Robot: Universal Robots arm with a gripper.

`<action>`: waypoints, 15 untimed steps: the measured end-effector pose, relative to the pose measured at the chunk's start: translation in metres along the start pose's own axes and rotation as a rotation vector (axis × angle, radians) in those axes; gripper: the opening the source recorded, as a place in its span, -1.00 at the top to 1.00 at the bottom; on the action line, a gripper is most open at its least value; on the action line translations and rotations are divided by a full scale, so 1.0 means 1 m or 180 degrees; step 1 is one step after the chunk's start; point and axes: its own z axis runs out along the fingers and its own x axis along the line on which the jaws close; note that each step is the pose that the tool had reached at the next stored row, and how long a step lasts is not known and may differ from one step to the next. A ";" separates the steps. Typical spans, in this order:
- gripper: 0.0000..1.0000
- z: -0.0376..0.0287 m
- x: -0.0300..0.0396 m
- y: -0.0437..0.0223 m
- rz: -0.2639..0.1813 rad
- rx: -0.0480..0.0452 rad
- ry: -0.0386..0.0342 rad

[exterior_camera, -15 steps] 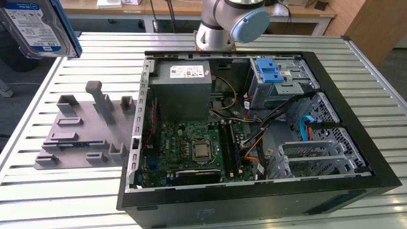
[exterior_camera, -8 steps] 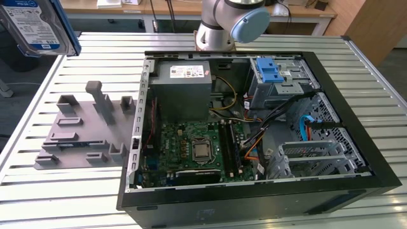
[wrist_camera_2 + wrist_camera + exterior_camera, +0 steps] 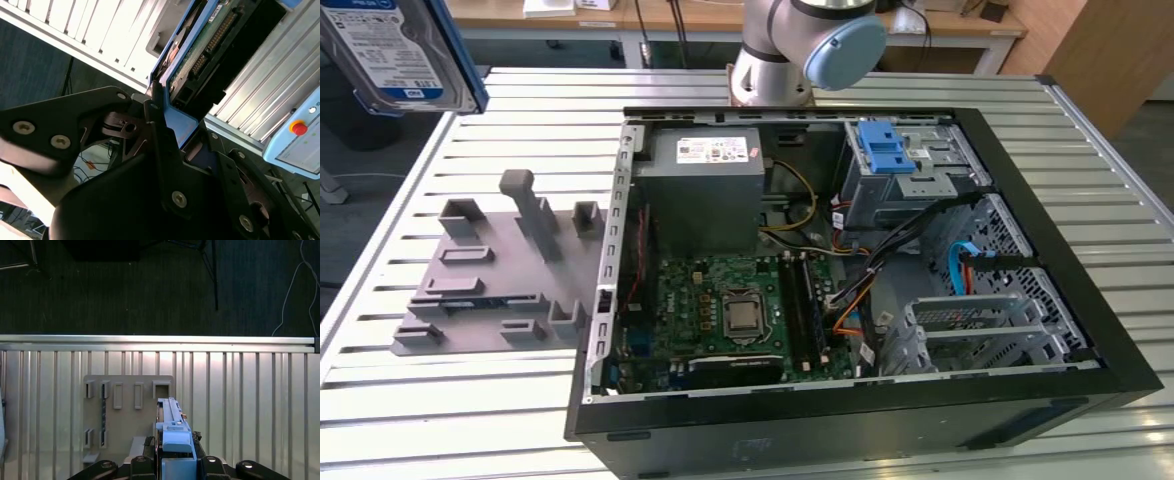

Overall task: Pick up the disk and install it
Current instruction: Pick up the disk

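The disk (image 3: 398,52), a silver drive with a white-and-blue label in a blue bracket, hangs high in the air at the exterior view's upper left, above the table's edge. In the first wrist view the disk (image 3: 172,432) stands edge-on over the grey fixture plate (image 3: 127,405), and my gripper (image 3: 176,461) is shut on its blue bracket. In the second wrist view the black fingers (image 3: 156,117) clamp the bracket's end, and the disk's circuit side (image 3: 210,45) faces the camera.
The open computer case (image 3: 1067,250) lies on the slatted metal table (image 3: 440,400). Inside it are a grey power-supply box (image 3: 707,170), a silver cage with a blue latch (image 3: 887,150) and the motherboard (image 3: 734,310). The grey fixture plate (image 3: 494,270) lies beside the case.
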 end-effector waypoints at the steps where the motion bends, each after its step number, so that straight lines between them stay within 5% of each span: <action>1: 0.27 -0.0006 0.0000 0.0000 0.0000 0.0000 0.0000; 15: 0.27 -0.0049 -0.0001 0.0000 0.0000 0.0000 0.0000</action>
